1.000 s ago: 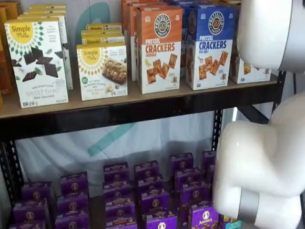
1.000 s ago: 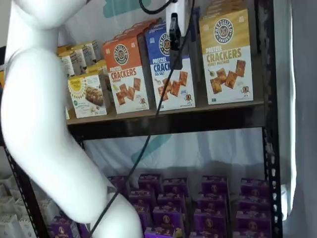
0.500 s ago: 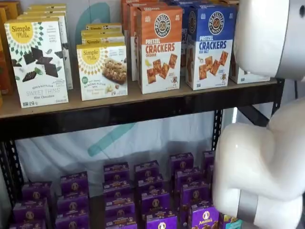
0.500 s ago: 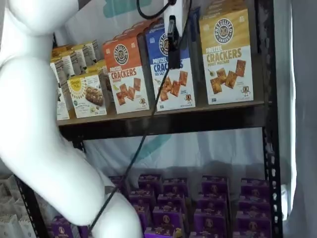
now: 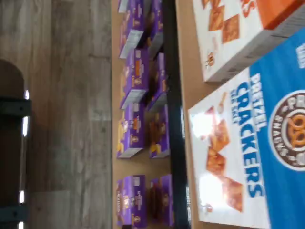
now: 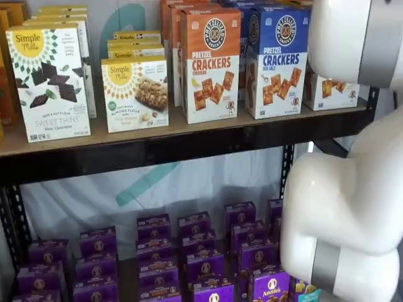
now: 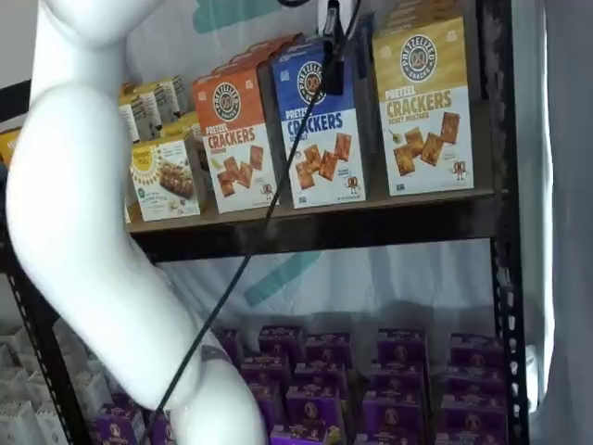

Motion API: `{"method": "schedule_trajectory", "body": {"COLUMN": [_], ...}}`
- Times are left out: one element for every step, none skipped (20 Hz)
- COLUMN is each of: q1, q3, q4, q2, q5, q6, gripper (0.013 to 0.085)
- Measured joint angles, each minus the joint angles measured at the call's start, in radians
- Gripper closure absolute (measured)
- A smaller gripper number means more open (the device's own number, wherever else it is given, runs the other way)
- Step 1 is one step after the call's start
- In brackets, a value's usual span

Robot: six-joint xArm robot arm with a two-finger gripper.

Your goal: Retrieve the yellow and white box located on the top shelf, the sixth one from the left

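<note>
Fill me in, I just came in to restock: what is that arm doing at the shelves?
The white robot arm is reaching for the top shelf, where pretzel cracker cartons stand in a row. Its gripper hangs in front of the blue carton, holding nothing. The yellow and white box it is after stands untouched beside that blue carton, on the side away from the orange carton.

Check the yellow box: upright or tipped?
Upright. The yellow box stands flat on the top shelf, face forward, beside the blue box.
</note>
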Motion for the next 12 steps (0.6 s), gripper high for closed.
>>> {"method": "schedule_trajectory", "body": {"q1": [-0.006, -0.011, -0.017, -0.024, -0.027, -0.028, -0.029, -0.030, -0.032, -0.033, -0.036, -0.039], "q3": [-0.010, -0.018, -0.023, -0.025, -0.033, -0.050, -0.059, -0.067, -0.077, -0.088, -0.104, -0.118], "q4": [0.011, 0.021, 0.033, 0.047, 0.055, 0.056, 0.060, 0.064, 0.069, 0.073, 0.079, 0.086], "q2": [0.008, 0.014, 0.019, 0.022, 0.028, 0.043, 0.051, 0.060, 0.070, 0.081, 0.096, 0.109], "q5": [-0.001, -0.003, -0.007, -0.015, -0.015, -0.009, -0.011, -0.016, -0.023, -0.025, -0.026, -0.027], "q6": [0.000, 0.000, 0.001, 0.001, 0.001, 0.003, 0.003, 0.003, 0.003, 0.003, 0.004, 0.006], "gripper": [0.0130, 0.0130, 0.0130, 0.0130, 0.0130, 0.0130, 0.0130, 0.0130, 0.0130, 0.0130, 0.0130, 0.0130]}}
